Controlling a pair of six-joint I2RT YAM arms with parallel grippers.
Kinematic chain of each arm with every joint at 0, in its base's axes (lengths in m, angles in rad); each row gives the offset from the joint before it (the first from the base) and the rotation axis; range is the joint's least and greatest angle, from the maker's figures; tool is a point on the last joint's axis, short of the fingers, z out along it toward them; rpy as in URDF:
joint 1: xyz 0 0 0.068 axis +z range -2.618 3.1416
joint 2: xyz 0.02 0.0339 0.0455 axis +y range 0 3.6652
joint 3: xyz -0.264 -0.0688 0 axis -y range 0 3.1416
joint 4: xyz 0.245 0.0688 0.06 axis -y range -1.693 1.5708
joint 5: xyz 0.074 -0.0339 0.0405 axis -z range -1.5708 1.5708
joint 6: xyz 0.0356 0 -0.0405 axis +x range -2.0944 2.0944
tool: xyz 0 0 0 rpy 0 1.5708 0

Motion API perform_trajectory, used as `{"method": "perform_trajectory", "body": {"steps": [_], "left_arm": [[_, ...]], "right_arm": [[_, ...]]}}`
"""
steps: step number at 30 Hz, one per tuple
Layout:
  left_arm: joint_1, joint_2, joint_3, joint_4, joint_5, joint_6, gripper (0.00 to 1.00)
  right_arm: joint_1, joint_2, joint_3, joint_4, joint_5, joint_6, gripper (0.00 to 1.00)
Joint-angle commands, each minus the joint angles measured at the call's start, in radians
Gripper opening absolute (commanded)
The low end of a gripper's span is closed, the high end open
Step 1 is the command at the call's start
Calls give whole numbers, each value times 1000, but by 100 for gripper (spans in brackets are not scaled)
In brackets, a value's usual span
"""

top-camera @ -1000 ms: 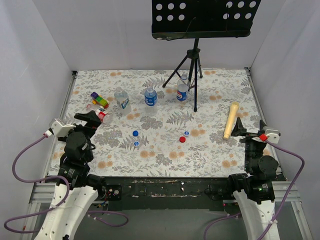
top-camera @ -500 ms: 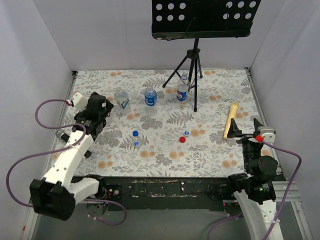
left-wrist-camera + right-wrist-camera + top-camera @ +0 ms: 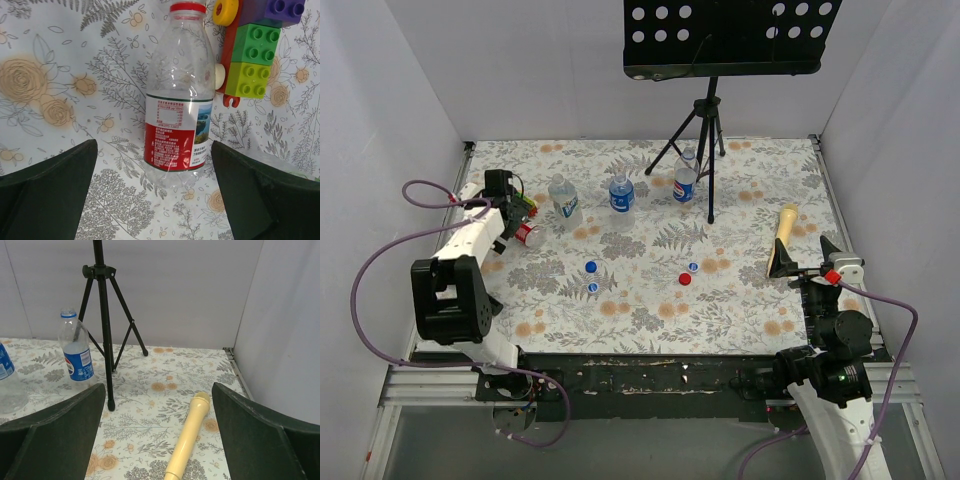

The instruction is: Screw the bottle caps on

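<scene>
Three upright clear bottles with blue labels stand at the back: one at left (image 3: 563,203), one in the middle (image 3: 621,195), and the logo one (image 3: 685,180), which also shows in the right wrist view (image 3: 75,352). Loose caps lie mid-table: two blue (image 3: 591,267) (image 3: 592,287), a red (image 3: 685,279) and a whitish one (image 3: 693,267). My left gripper (image 3: 512,208) is open above a lying red-labelled bottle (image 3: 177,100) that wears a red cap (image 3: 187,7); its jaws stand either side of the bottle's base, apart from it. My right gripper (image 3: 807,258) is open and empty.
A multicoloured toy block (image 3: 255,45) lies just beside the lying bottle's neck. A tan stick (image 3: 190,435) lies ahead of the right gripper. A music stand's tripod (image 3: 708,130) stands at the back by the logo bottle. White walls close three sides.
My left arm has come down and turned, over the lying red-labelled bottle. The right gripper has shifted slightly.
</scene>
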Motion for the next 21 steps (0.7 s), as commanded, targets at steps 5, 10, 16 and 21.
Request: {"method": "perform_trajectory", "body": {"steps": [5,10,16,21], "left_arm": [[-1,97,100,-6,35,7,98],[-1,157,124,-20,35,19,95],[1,194,121,-17,55,22,86],[1,202,112,-6,66,24,80]], "right_arm": [[14,-204,1,37,-3,-16,95],[17,-204,-2,38,-2,-19,95],[18,-204,-5,42,2,-19,95],[20,-204,-5,42,3,-21,95]]}}
